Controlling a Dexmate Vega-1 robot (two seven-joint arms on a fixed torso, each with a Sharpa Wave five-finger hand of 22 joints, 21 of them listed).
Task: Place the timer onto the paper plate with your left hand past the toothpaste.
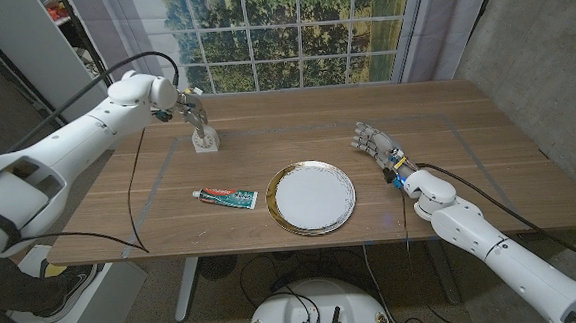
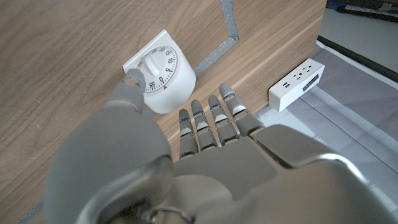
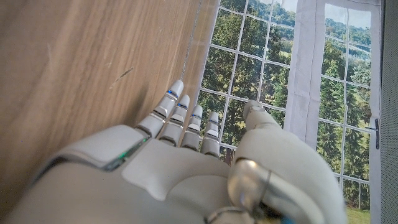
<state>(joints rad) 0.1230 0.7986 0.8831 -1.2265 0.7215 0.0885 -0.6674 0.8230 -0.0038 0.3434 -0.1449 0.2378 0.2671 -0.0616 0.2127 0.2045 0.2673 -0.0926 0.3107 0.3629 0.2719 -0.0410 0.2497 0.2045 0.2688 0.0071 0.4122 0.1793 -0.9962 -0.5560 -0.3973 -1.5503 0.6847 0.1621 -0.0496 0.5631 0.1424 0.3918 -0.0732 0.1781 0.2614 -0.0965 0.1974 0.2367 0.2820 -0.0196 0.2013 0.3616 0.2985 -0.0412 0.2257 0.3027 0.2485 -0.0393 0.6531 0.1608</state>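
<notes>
While the left hand (image 1: 193, 111) hovers just above the timer (image 1: 205, 142) at the table's far left, its fingers (image 2: 208, 121) are spread and hold nothing; in the left wrist view the thumb tip lies against the dial's edge, though whether it presses there cannot be told. The timer (image 2: 158, 71) stands on the wooden table (image 1: 466, 121), well apart from the paper plate (image 1: 311, 197), with the toothpaste (image 1: 225, 196) lying flat between them, just beside the plate's left rim. The step in hand appears to be the grasp. It would be done well by closing thumb and fingers on opposite sides of the white body, not on the dial, then lifting high enough to carry it over the tube. The right hand (image 1: 377, 146) waits open beside the plate's far right, holding nothing.
</notes>
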